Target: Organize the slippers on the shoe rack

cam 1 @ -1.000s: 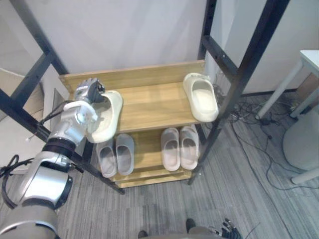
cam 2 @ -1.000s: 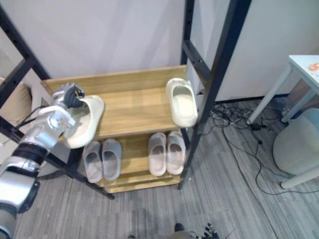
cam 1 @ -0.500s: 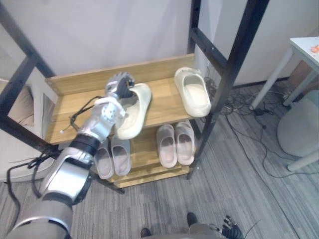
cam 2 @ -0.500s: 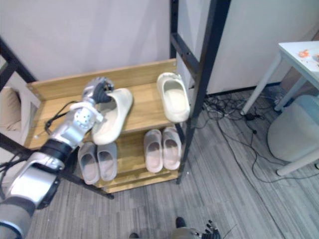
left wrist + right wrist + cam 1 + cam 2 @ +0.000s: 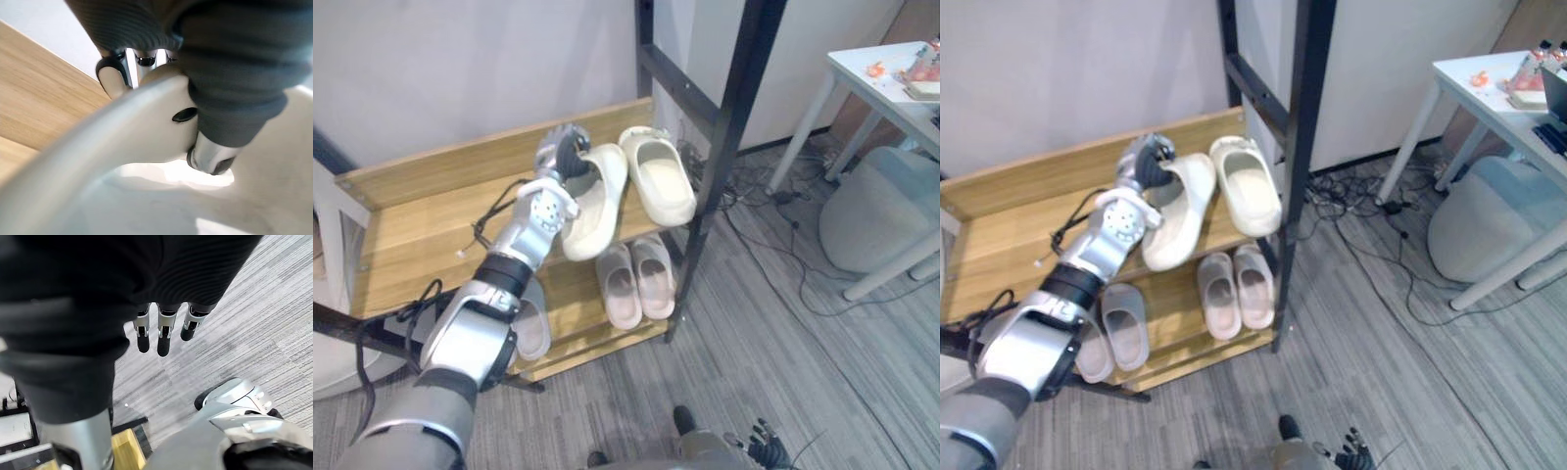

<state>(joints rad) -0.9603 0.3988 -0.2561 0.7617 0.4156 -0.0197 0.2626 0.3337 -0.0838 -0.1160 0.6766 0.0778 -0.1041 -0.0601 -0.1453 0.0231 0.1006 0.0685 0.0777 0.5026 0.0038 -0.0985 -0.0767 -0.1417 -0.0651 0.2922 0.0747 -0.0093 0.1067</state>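
The left hand (image 5: 558, 157) reaches across the top shelf (image 5: 421, 230) of the shoe rack (image 5: 372, 186) with its fingers curled over the strap of a cream slipper (image 5: 592, 206) and the thumb pressed up from inside, so the strap is pinched between them. The slipper hangs at a slant, its toe end at the back and almost touching the second cream slipper (image 5: 658, 181), which lies flat at the shelf's right end beside the black post (image 5: 729, 147). Its heel swings out toward the front edge, and I cannot tell whether the sole rests on the wood. On the lower shelf a pale pink pair (image 5: 634, 279) sits neatly side by side, and grey slippers (image 5: 1124, 323) lie further left. The right hand (image 5: 164, 330) hangs low over the carpeted floor (image 5: 783, 333) with its fingers straight and loosely spread, holding nothing. The step in hand looks like setting this slipper down as the partner of the second one. To do it well, the wrist should turn so the heel comes round until both soles run parallel, and the slipper should then be lowered until its whole sole is flat and clear of the front edge. It should stop just beside its partner rather than nudging it toward the post. The fingers should then open and lift straight out of the strap so nothing drags.
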